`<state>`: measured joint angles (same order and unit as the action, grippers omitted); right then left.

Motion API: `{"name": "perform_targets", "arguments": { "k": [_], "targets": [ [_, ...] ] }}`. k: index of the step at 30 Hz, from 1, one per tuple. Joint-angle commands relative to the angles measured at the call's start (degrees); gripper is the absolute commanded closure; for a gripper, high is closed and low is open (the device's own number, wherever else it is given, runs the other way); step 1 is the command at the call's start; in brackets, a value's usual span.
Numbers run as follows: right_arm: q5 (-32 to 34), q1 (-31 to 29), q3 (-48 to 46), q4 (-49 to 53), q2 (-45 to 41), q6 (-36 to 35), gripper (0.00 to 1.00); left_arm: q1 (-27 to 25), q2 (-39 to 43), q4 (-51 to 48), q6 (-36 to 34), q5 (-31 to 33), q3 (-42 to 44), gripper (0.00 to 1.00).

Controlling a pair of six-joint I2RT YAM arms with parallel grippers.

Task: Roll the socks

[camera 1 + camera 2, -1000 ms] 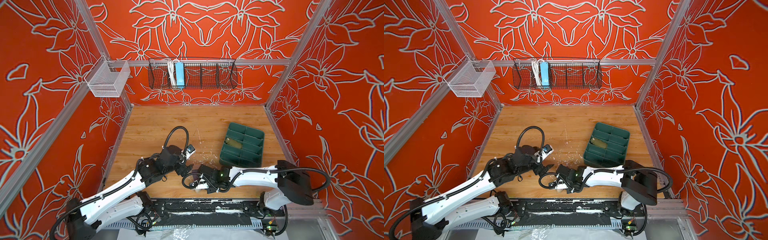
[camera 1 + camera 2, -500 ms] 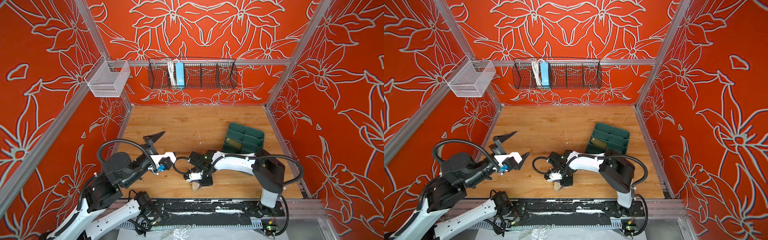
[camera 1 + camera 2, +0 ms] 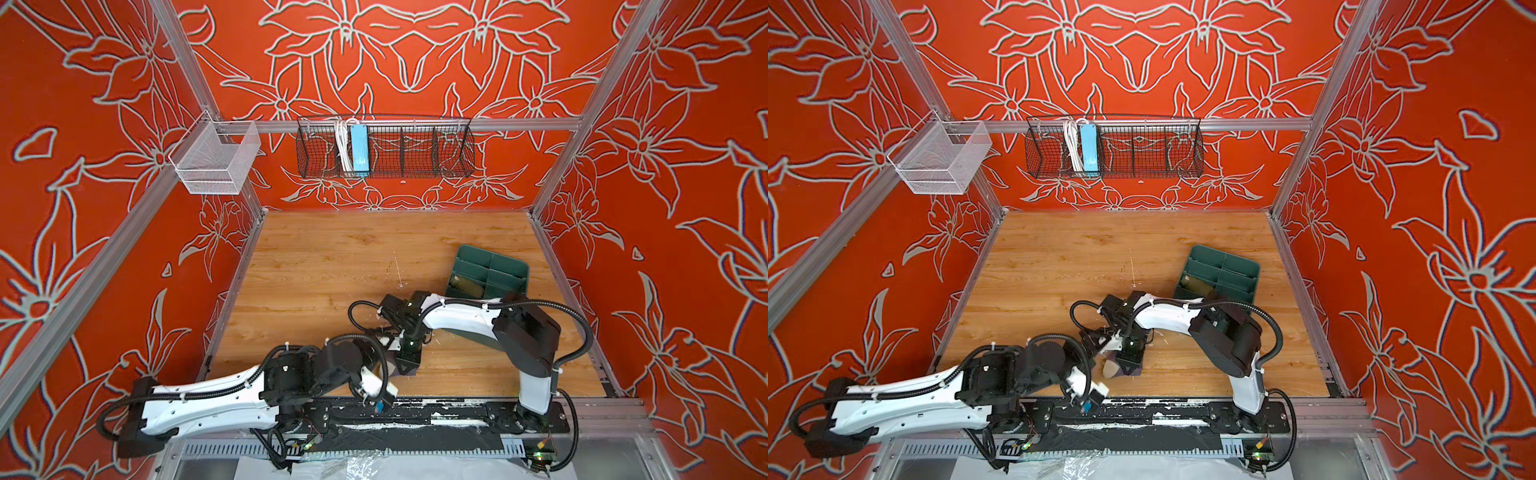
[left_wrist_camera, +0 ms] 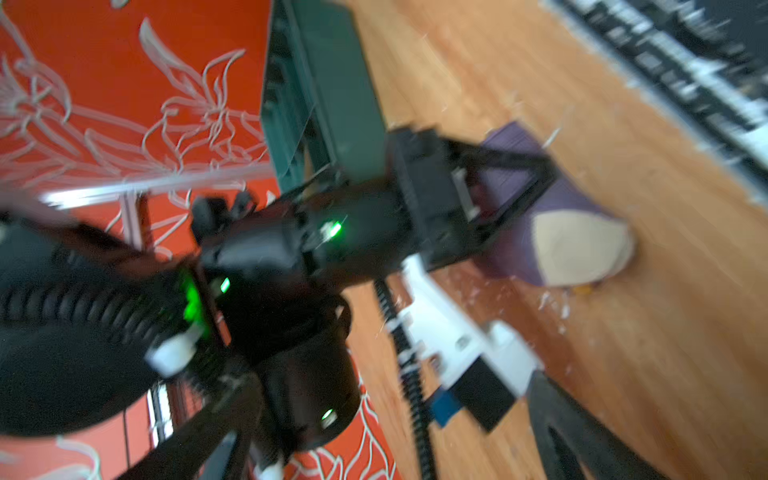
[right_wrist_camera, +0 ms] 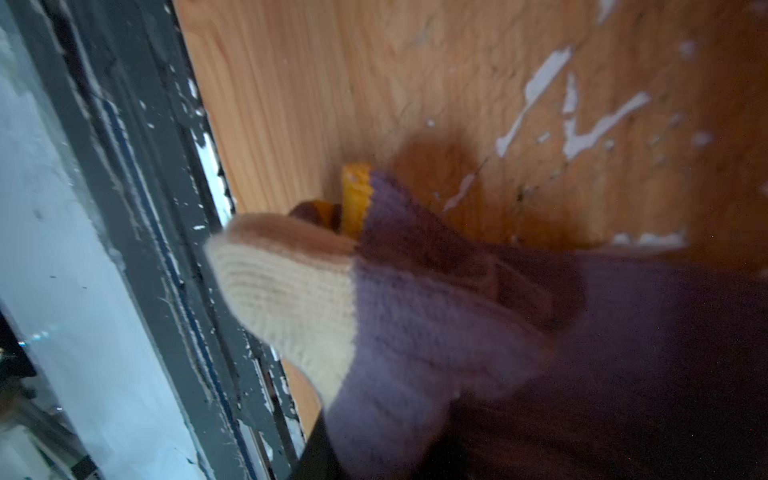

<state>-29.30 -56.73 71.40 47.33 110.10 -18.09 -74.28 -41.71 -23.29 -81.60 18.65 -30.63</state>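
Observation:
The purple sock (image 3: 1136, 371) with its beige toe (image 3: 1111, 368) lies bunched on the wood near the front rail. My right gripper (image 3: 1128, 362) points down onto it and is shut on its purple part, as the left wrist view shows (image 4: 540, 170). In the right wrist view the sock (image 5: 415, 324) takes up the lower middle and right, with a yellow stripe (image 5: 355, 195) peeking out, and hides the jaws. My left gripper (image 3: 1088, 392) sits low just left of the sock; its fingers (image 4: 582, 436) are spread wide and hold nothing. The olive sock (image 3: 467, 284) lies in a tray compartment.
The dark green divided tray (image 3: 511, 270) stands at the right, behind the right arm. A black wire basket (image 3: 415, 149) and a white mesh basket (image 3: 214, 160) hang on the walls. The black front rail (image 3: 436, 415) runs close to the sock. White flecks litter the wood.
The left arm, raised at the left with open jaws half a second ago, has swung back low beside the sock. The right gripper has stayed on the sock.

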Motion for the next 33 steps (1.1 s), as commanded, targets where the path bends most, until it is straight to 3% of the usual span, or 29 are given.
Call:
{"name": "perform_targets", "arguments": {
  "k": [1,8,12,15,18,23,27,33],
  "targets": [
    [-4.89,-0.75,-3.36,-7.60,5.85,3.04,1.00,-2.51,-4.37,0.20,-0.99,1.65,3.31,0.01],
    [-5.40,-0.75,-6.97,-11.37,6.93,4.10,1.00,-8.46,-15.26,9.68,7.23,4.85,4.57,0.01],
    [-3.80,-0.46,-8.14,-12.65,5.16,4.07,1.00,-10.81,-22.25,5.85,20.07,12.60,0.25,0.10],
    [-2.97,0.33,-9.36,-14.37,4.52,4.56,1.00,-11.18,-21.43,0.51,29.04,18.11,-3.90,0.17],
    [-2.04,1.08,-10.93,-16.63,3.98,5.68,1.00,-11.20,-13.92,-2.74,33.08,19.44,-5.11,0.14],
    [-0.65,2.12,-13.33,-19.73,2.89,7.89,1.00,-11.17,-4.21,-13.24,43.55,14.53,-8.93,0.08],
    [-0.19,3.05,-14.87,-23.86,2.21,10.06,1.00,-11.21,-5.74,-22.50,53.97,8.18,-13.18,0.12],
    [-0.39,4.56,-16.14,-26.48,2.86,12.01,1.00,-11.19,-12.54,-20.26,63.06,4.46,-13.88,0.14]
  ]
}}
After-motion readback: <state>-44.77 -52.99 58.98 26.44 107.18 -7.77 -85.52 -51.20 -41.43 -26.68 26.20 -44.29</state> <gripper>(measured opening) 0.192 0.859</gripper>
